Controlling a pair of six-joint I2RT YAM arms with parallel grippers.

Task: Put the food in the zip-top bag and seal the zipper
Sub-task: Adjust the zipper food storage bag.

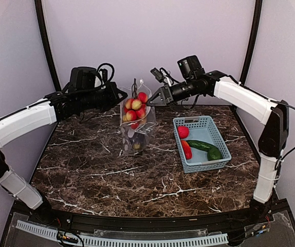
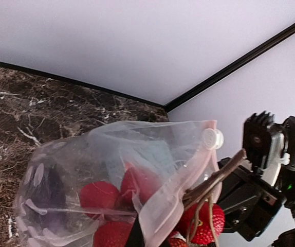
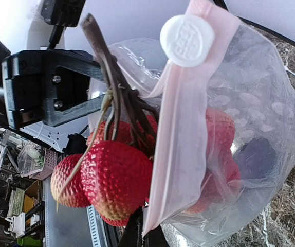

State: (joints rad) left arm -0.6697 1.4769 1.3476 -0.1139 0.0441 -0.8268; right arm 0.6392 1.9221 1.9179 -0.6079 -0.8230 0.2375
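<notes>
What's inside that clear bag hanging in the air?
Inside the clear bag: a cluster of red berries near the top, its stem poking out, and a dark purple eggplant lower down. Anything behind them is hidden.

Clear zip-top bag (image 1: 139,127) upright, berries (image 1: 135,107) at mouth, eggplant (image 1: 135,139) inside, tomato (image 1: 183,131), pepper (image 1: 187,150), cucumber (image 1: 201,145) in basket (image 1: 201,120)

The tabletop (image 1: 137,180) in front of me is dark brown marble veined with white. A light-blue lattice basket (image 1: 204,165) sits on it near the right edge, toward the far right corner.
</notes>
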